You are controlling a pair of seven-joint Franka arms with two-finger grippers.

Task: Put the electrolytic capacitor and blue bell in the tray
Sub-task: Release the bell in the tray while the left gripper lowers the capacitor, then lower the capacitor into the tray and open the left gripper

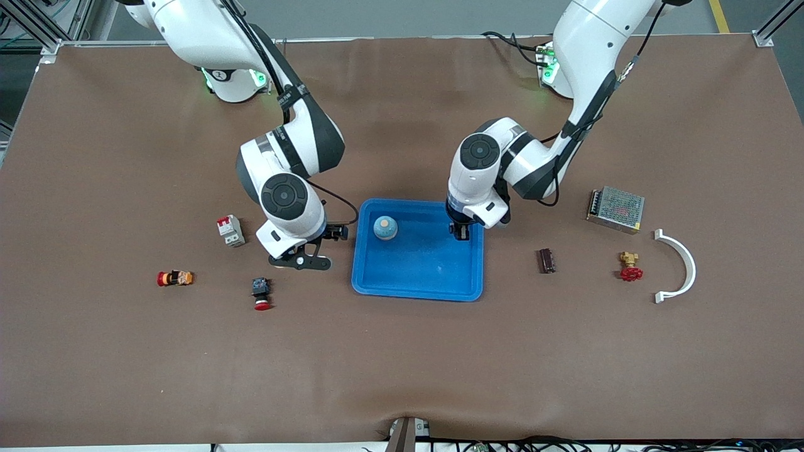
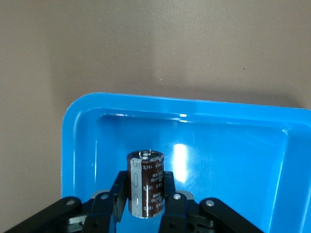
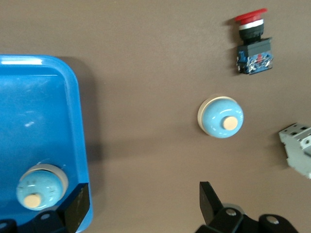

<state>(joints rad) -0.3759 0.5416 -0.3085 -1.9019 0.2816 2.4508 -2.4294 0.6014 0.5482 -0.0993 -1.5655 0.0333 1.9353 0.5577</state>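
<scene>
The bright-blue tray (image 1: 433,276) lies mid-table. My left gripper (image 1: 460,231) is over the tray's corner nearest the left arm's base. It is shut on the electrolytic capacitor (image 2: 146,170), a dark brown can with a grey stripe held on its side between the fingers (image 2: 171,194) above the tray floor (image 2: 233,160). One blue bell (image 1: 385,227) with a cream button sits in the tray (image 3: 34,97). Another blue bell (image 3: 221,117) rests on the table beside the tray, hidden in the front view under the right arm. My right gripper (image 1: 323,247) hangs open and empty just outside the tray's rim.
Toward the right arm's end lie a white circuit breaker (image 1: 230,230), a red push button (image 1: 262,294) and a small orange part (image 1: 174,278). Toward the left arm's end are a dark brown part (image 1: 546,260), a metal power supply (image 1: 615,209), a red valve (image 1: 630,267) and a white curved bracket (image 1: 681,263).
</scene>
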